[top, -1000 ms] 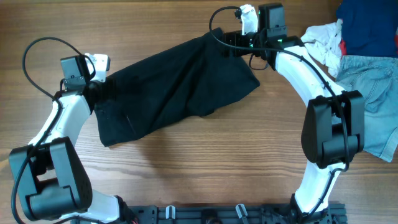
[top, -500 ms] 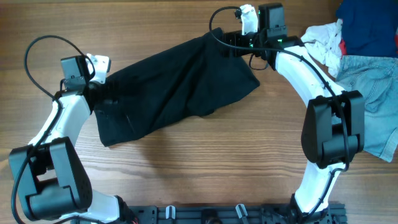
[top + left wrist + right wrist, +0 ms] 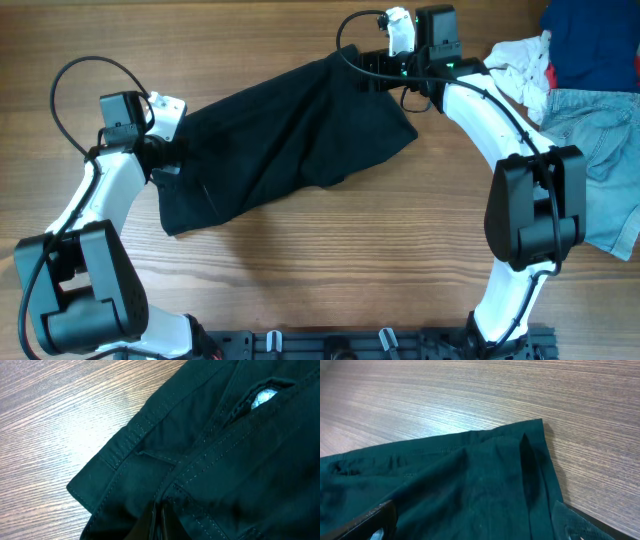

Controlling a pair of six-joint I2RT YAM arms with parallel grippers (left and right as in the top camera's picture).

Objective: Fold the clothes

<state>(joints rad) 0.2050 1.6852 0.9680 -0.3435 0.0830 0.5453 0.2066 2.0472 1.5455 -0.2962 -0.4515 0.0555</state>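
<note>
The clothes (image 3: pixel 290 140), a black shorts-like garment, lie spread slantwise across the wooden table between both arms. My left gripper (image 3: pixel 176 152) sits at the garment's left end. In the left wrist view its fingers (image 3: pixel 161 522) are pressed together, shut on a stitched fold of the clothes (image 3: pixel 225 450). My right gripper (image 3: pixel 366 70) is at the far upper right corner. In the right wrist view it (image 3: pixel 475 527) stands open, its fingers (image 3: pixel 375 519) wide apart with the flat fabric (image 3: pixel 470 485) between them, not pinched.
Light blue denim shorts (image 3: pixel 600 150) lie at the right edge, with a navy garment (image 3: pixel 590 45) and a white cloth (image 3: pixel 520 65) behind them. Bare wooden table (image 3: pixel 330 260) lies in front of the black garment.
My left gripper has shifted slightly toward me at the garment's edge. The right arm and the garment's outline look the same.
</note>
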